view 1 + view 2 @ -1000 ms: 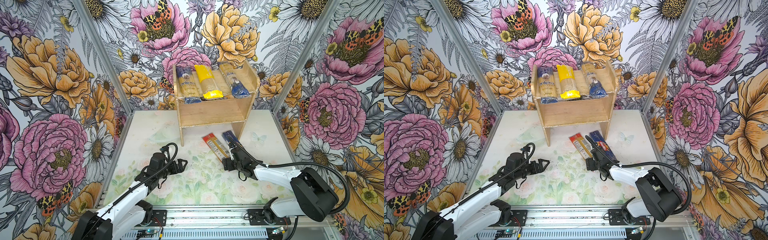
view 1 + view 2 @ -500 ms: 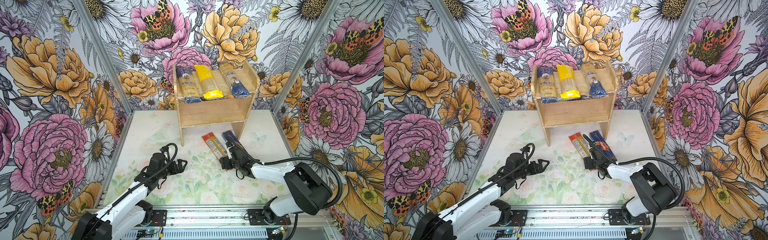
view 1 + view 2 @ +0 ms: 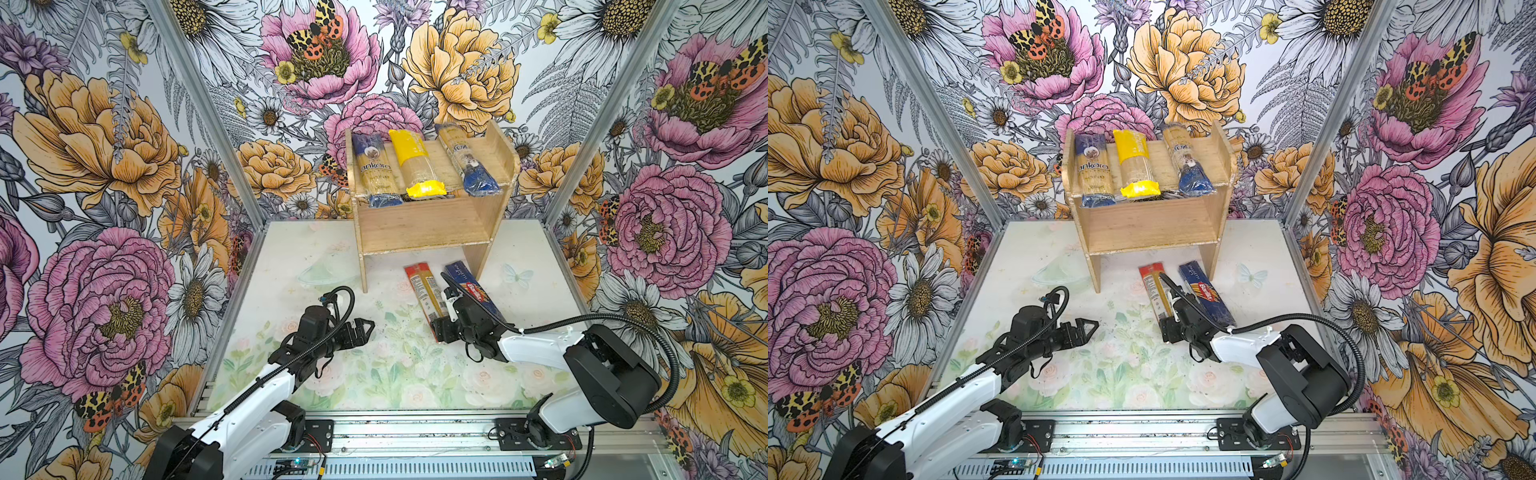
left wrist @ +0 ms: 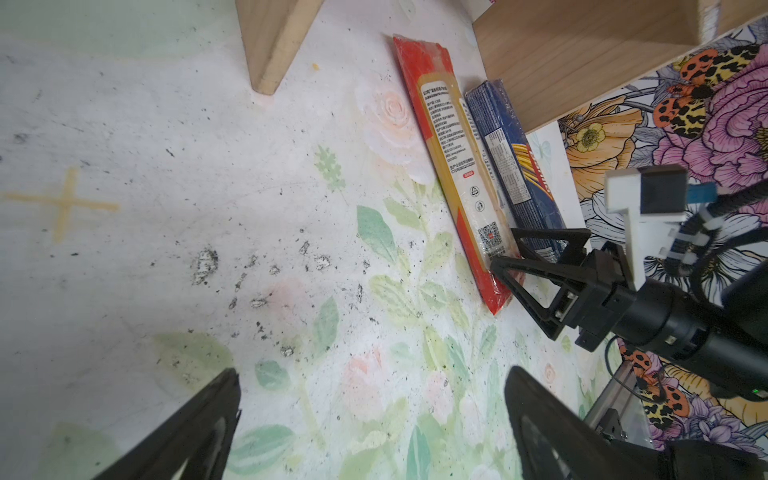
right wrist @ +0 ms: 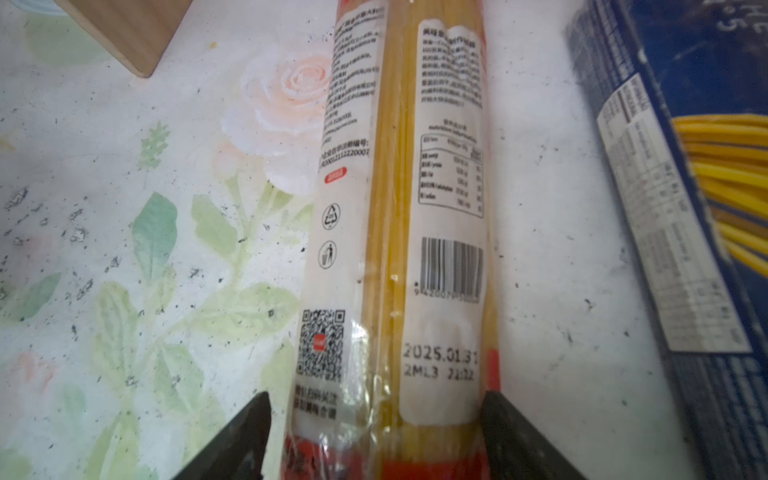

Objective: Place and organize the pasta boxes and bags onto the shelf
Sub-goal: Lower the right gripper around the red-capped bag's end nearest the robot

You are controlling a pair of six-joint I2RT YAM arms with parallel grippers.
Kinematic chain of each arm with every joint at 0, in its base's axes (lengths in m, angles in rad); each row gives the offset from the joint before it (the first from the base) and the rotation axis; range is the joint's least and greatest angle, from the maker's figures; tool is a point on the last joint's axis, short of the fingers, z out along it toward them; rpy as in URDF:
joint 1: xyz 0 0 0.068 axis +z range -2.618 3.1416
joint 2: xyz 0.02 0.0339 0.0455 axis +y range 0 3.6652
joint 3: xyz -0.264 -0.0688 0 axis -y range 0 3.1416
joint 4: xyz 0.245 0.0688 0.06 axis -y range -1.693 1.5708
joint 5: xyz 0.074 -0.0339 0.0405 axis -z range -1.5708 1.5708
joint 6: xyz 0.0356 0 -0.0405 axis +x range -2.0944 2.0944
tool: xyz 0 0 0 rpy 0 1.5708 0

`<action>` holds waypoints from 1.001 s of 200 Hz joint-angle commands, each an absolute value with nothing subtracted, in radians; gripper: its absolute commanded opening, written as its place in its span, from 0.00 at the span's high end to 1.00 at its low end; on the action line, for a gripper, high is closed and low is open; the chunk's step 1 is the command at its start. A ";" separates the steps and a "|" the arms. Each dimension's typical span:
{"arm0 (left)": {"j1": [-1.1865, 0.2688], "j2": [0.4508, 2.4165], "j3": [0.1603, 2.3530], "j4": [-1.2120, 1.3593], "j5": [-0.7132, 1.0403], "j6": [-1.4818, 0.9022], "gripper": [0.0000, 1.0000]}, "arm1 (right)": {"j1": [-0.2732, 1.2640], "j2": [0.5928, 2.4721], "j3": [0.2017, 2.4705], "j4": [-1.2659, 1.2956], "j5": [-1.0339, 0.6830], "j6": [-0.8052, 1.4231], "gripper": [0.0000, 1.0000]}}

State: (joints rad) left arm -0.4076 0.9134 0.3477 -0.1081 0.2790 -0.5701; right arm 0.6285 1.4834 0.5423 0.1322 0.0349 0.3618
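Reaching arm (right): stretched low over the table [image 3: 316, 257] in front of the shelf [image 3: 424, 226], forearm nearly level, wrist pointing toward the shelf.
Right gripper [image 3: 442, 328]: jaws spread, one finger on each side of the red pack's [image 3: 422, 291] near end; a sliver of table shows beside one finger.
Red pack: flat on the table, far end just before the shelf.
Barilla pack [image 3: 467, 276]: flat beside it, far end at the foot of the shelf's right panel.
Left arm: bent, well in front of the shelf's left panel.
Left gripper [image 3: 368, 328]: jaws wide apart over bare table.
Shelf's top tier: ankara bag [image 3: 376, 170], yellow bag [image 3: 415, 166], slim blue-ended bag [image 3: 467, 162] side by side.
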 commanded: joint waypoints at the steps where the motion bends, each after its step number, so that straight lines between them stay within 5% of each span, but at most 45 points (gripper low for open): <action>1: -0.399 0.899 0.347 -0.111 0.278 -0.552 0.01 | 0.640 1.464 0.525 0.126 0.060 0.387 0.19; 200: -0.396 0.895 0.350 -0.120 0.282 -0.546 0.01 | 0.621 1.490 0.622 0.128 0.113 0.267 0.03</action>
